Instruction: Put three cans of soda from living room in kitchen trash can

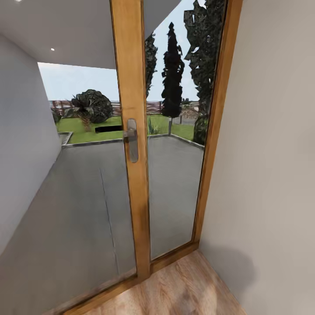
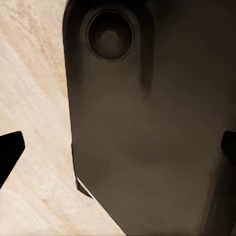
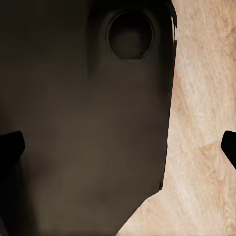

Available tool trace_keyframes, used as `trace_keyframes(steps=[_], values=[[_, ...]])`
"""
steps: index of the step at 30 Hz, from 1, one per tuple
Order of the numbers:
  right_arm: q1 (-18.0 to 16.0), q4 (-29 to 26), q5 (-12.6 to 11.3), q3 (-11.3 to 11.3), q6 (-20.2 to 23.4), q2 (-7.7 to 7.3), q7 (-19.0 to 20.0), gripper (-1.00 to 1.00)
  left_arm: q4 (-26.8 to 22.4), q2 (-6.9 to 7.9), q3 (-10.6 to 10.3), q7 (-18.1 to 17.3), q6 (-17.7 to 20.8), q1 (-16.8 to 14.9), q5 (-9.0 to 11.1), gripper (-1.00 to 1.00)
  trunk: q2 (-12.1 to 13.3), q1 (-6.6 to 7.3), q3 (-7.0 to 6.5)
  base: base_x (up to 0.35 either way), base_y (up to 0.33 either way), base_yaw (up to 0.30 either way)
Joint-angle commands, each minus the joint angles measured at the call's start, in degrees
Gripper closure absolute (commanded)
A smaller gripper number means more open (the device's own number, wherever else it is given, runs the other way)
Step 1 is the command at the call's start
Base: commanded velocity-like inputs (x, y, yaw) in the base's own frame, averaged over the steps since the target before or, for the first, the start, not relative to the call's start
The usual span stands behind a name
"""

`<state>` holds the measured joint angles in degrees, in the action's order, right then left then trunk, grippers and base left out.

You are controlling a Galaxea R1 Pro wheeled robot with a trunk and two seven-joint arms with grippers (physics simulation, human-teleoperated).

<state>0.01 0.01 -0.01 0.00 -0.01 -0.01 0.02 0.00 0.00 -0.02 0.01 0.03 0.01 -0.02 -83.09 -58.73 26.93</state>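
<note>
The cans of soda and the tash can are out of view. My left gripper [image 2: 119,150] is open, its two dark fingertips [image 2: 10,153] far apart with nothing between them. It hangs over my own dark base [image 2: 147,123] and pale wood floor [image 2: 34,98]. My right gripper [image 3: 120,147] is open too, nothing held, with a fingertip [image 3: 11,146] at each side over the dark base [image 3: 83,123] and wood floor [image 3: 206,123].
Straight ahead stands a glazed door with a wooden frame [image 1: 131,78] and a metal handle [image 1: 131,140]. Beyond the glass lie a grey patio [image 1: 78,197], lawn and trees. A plain wall [image 1: 271,153] closes the right side. Wood floor [image 1: 183,293] runs up to the threshold.
</note>
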Motion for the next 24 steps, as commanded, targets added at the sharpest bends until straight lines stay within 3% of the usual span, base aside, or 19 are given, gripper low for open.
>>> trace_keyframes(steps=[1, 24], values=[[0.3, 0.3, -0.1, 0.0, -0.1, -0.26, 0.2, -1.0, 0.3, 0.33, -0.2, 0.1, 0.2, 0.2, -0.2, -1.0, 0.0, 0.0, 0.0, 0.0, 0.0, 0.0], [0.4, 0.3, 0.0, 0.0, -0.1, -0.26, 0.3, -1.0, 0.6, 0.7, -0.3, 0.1, 0.4, 0.2, -0.2, -1.0, 0.0, 0.0, 0.0, 0.0, 0.0, 0.0]])
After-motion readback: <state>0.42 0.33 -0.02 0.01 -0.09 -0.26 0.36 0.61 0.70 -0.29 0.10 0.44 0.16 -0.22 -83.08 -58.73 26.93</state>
